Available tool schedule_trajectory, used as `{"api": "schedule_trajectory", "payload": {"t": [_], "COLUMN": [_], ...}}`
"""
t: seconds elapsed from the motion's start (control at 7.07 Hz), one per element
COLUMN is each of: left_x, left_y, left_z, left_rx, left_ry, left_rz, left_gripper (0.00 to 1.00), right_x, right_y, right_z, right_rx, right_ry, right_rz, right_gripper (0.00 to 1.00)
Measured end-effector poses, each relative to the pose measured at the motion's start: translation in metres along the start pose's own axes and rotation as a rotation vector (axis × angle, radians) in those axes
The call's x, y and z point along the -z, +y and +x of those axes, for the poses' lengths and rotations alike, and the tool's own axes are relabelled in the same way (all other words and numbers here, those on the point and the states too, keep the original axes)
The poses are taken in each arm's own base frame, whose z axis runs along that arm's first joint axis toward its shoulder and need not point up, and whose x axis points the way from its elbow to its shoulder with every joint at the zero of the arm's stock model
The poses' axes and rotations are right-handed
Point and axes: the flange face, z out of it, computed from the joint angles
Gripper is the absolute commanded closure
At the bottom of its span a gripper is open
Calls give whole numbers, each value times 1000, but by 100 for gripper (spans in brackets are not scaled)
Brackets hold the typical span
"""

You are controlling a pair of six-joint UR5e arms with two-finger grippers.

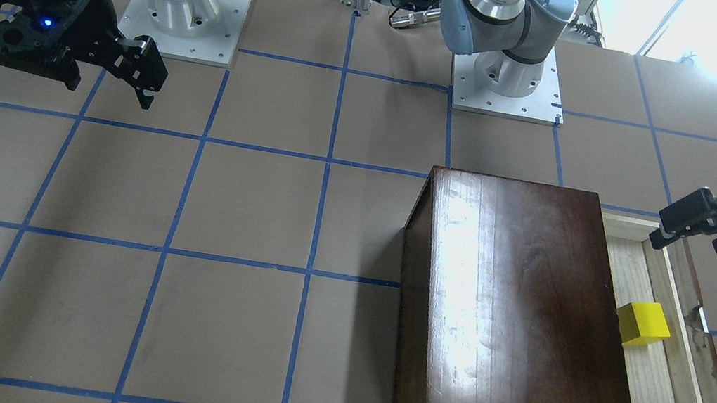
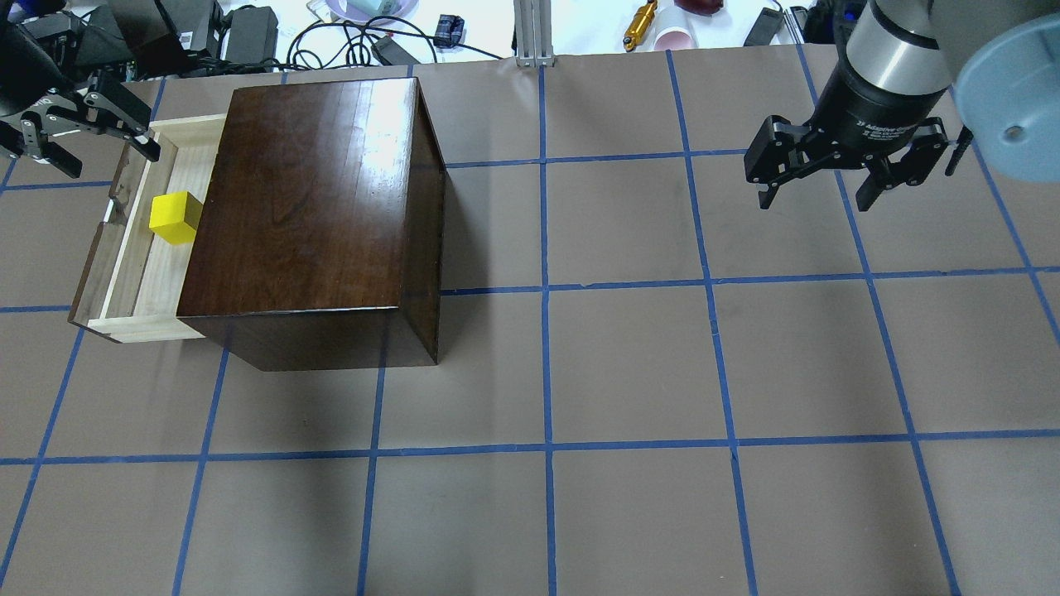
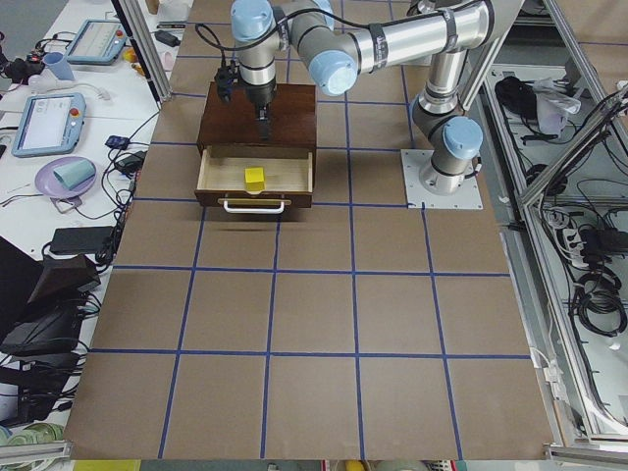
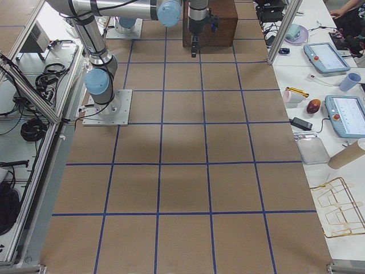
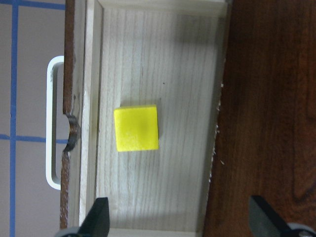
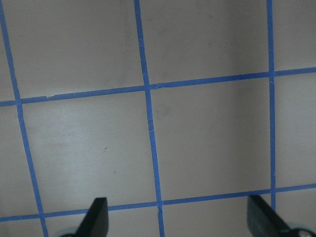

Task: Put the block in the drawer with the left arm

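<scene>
The yellow block (image 2: 175,218) lies on the floor of the open drawer (image 2: 157,281), which is pulled out of the dark-brown box (image 2: 315,199). The block stands free, with nothing touching it. My left gripper (image 2: 112,161) hangs open and empty above the drawer's far end, apart from the block. The left wrist view looks straight down on the block (image 5: 136,128) in the drawer (image 5: 163,59), with both fingertips (image 5: 98,217) spread wide. In the front view the block (image 1: 643,324) lies below the left gripper (image 1: 687,244). My right gripper (image 2: 828,178) is open and empty above bare table.
The drawer's white handle (image 5: 52,123) sticks out from its dark front panel. The two arm bases (image 1: 184,12) (image 1: 509,75) stand at the robot's side of the table. Cables and small tools (image 2: 640,23) lie past the far edge. Blue tape lines grid the brown tabletop.
</scene>
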Motion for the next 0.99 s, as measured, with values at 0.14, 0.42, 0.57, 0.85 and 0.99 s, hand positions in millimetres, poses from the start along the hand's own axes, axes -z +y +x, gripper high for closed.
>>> {"api": "schedule_trajectory", "payload": {"t": [0.14, 0.42, 0.57, 0.85, 0.99], "left_x": [14, 32, 33, 26, 22], "left_y": [13, 30, 33, 35, 38], "left_z": [18, 47, 61, 105, 129], "left_rx": [-16, -58, -71, -84, -87], "left_ry": [-5, -33, -44, -45, -42], "left_rz": [9, 30, 29, 23, 17], "left_gripper": [0, 0, 0, 0, 0], "right_x": [0, 0, 0, 0, 0], "right_y": [0, 0, 0, 0, 0], "right_z": [0, 0, 0, 0, 0], "right_rx": [0, 0, 0, 0, 0], "right_ry": [0, 0, 0, 0, 0], "right_rz": [0, 0, 0, 0, 0], "right_gripper": [0, 0, 0, 0, 0]}}
